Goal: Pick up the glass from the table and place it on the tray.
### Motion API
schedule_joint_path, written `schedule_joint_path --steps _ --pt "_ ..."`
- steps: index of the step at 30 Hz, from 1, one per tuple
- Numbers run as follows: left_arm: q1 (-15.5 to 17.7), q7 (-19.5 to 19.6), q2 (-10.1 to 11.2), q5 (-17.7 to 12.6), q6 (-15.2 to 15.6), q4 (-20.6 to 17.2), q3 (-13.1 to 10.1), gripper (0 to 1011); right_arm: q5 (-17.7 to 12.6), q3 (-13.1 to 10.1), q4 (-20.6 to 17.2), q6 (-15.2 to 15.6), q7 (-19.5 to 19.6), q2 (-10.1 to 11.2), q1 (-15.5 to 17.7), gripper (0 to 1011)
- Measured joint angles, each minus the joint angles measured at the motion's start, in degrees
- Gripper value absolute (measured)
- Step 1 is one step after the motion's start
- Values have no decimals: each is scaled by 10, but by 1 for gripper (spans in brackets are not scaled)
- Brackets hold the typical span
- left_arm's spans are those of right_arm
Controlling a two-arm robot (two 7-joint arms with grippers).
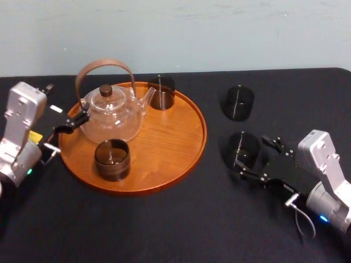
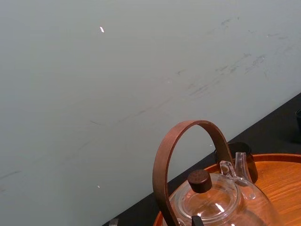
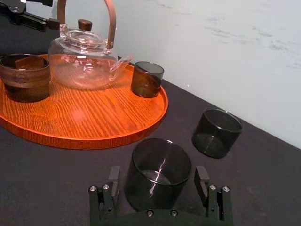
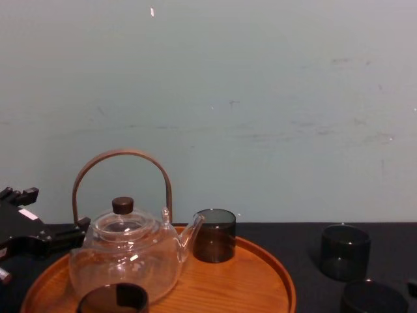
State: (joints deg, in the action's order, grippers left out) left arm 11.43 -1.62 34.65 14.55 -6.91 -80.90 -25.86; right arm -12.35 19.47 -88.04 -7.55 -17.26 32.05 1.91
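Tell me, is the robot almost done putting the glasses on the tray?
It looks about halfway. Done: the front glass and the back glass stand on the tray beside the teapot. In hand: the right gripper is open around the nearer glass, which sits on the table. Left: lifting that one, then perhaps the farther glass. The left gripper is by the tray's left edge.

Backed along the far edge of the black cloth-covered tabletop [image 1: 164,230] by a plain pale grey-green painted wall [image 1: 175,33], faintly scuffed and streaked, flecked with small white marks; evenly lit.
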Motion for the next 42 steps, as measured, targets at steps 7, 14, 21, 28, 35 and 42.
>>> schedule_joint_path --steps 7,14,21,28,35,42 --pt "0 0 0 0 0 0 0 1009 3 -3 24 -2 -14 -15 -9 1002" --pt "0 0 0 0 0 0 0 1009 6 -6 46 -7 -24 -29 -19 1002" --pt "0 0 0 0 0 0 0 1010 15 -9 70 -12 -36 -43 -36 1002" --pt "0 0 0 0 0 0 0 1009 23 -11 89 -15 -46 -56 -52 1002" --pt "0 0 0 0 0 0 0 1010 26 -14 106 -16 -58 -70 -64 1002" --pt "0 0 0 0 0 0 0 1009 25 -16 112 -14 -64 -76 -69 1002"
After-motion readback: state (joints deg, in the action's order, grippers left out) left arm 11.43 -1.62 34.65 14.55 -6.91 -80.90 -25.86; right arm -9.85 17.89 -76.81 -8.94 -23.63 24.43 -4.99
